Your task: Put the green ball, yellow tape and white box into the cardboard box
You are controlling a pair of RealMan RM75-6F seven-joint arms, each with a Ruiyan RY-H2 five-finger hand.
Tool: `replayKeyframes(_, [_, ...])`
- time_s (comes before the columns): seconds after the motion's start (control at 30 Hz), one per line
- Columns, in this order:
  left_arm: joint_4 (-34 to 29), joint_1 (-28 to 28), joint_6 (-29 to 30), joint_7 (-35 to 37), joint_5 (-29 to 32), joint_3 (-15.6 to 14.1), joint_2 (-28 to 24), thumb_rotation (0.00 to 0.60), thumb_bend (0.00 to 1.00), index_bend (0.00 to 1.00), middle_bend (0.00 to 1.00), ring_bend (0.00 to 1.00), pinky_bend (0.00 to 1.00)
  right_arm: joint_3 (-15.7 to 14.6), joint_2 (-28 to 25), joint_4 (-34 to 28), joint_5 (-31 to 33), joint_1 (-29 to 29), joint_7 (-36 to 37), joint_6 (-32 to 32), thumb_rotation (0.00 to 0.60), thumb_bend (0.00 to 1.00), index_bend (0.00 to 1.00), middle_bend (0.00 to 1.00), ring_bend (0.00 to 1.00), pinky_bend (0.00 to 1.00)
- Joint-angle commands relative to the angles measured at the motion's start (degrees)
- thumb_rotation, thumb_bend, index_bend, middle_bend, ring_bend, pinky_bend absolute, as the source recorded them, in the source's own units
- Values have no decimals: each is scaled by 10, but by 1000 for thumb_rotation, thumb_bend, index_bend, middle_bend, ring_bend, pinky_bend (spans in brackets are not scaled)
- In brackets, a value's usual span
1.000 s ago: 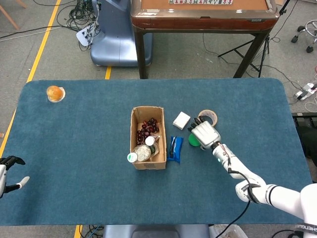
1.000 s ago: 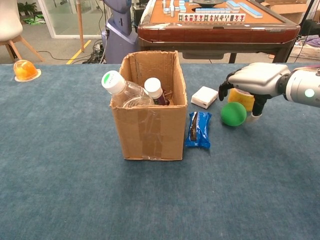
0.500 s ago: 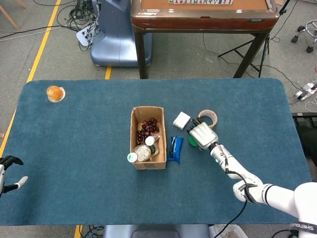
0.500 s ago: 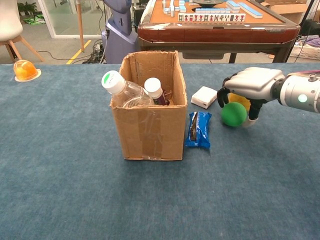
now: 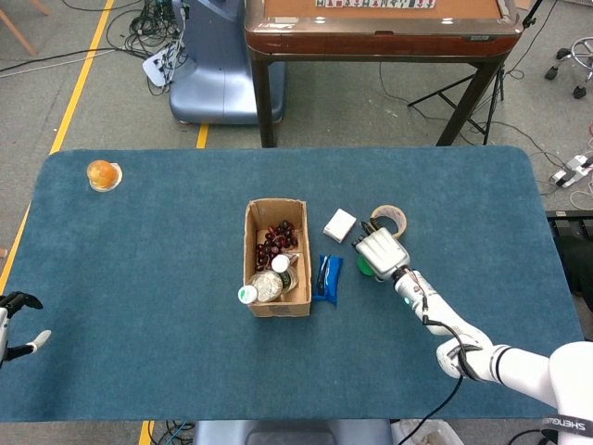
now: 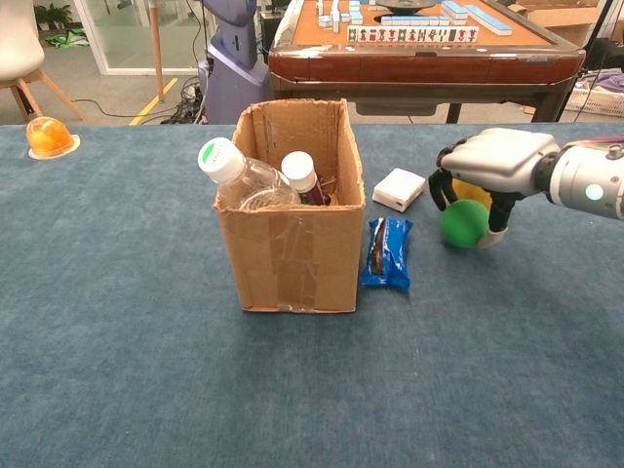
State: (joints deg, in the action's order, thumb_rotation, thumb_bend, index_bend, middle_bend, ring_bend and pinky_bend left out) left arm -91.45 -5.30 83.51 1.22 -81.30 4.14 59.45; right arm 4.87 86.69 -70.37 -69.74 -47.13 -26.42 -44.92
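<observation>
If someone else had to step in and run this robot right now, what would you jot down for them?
Right hand: arched over the green ball, fingers around it, ball on the table; firm grip not certain.
Left hand: open at the table's near left edge, holding nothing.
Yellow tape: on the table just behind the ball.
White box: on the table between the cardboard box and the ball.
Done: none of the three is in the cardboard box.
Left: ball, tape and white box all go in.
</observation>
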Motion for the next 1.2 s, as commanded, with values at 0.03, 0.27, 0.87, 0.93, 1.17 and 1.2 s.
replayKeyframes(0.03, [0,0,0,0,0,0,0,600,146,469,441,410,569,7,-13,-19,-3,4,6,-16,600,0,496,448,101,137])
replayKeyframes(0.27, [0,0,-3,-1,2,0,-1,600,146,469,441,410,569,37,-67,-93,-17,12,19,-72,600,0,498,449,101,136])
replayKeyframes(0.87, [6,1,4,-28,4,2,3,600,146,469,441,410,569,112,-109,-219,-12,-25,-18,-129,600,0,498,449,101,136])
replayKeyframes(0.93, [5,2,7,-29,5,4,2,600,146,469,441,410,569,114,-96,-215,-14,-32,-18,-130,600,0,498,449,101,136])
replayKeyframes(1.17, [1,6,17,-31,14,11,-5,600,146,469,441,410,569,112,-39,-171,-36,-56,7,-131,600,0,498,442,103,136])
replayKeyframes(1.2, [0,7,19,-30,15,12,-6,600,146,469,441,410,569,112,-27,-160,-41,-60,17,-133,600,0,498,441,104,136])
